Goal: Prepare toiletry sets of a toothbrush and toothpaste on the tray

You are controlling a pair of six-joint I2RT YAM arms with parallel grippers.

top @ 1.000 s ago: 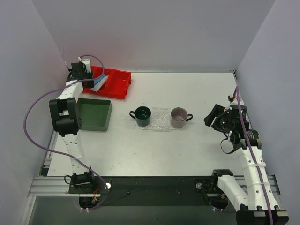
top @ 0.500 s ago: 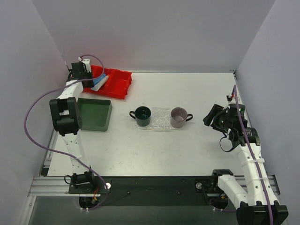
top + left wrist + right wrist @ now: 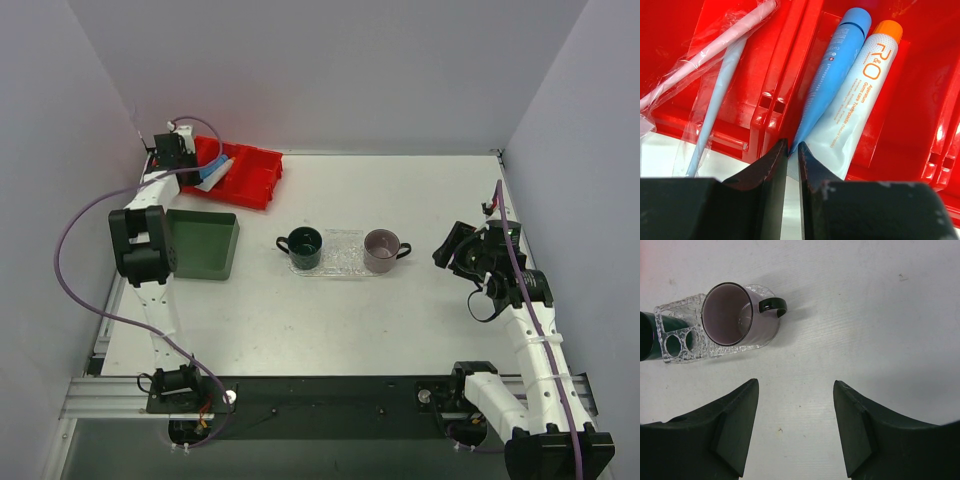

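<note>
While looking down the left wrist, noted left claw low inside red bin, jaws at a thin slit and pinching the flat crimped tail of blue toothpaste. Traced that tube up and away from the tips to its cap at the far end. Logged white toothpaste, orange-capped, touching the blue one along its right side in the same compartment, tail just right of the tips, not gripped. Across a divider to the left, spotted pink toothbrush and pale blue toothbrush, both in clear film, apart from the tips. From overhead, placed bin at far left corner of desk, dark green tray just in front of it. Found clear tray mid-desk, well apart from left claw, green mug at one end, mauve mug at the other. Recorded right claw part open, holding nothing, hovering over bare desk near mauve mug.
</note>
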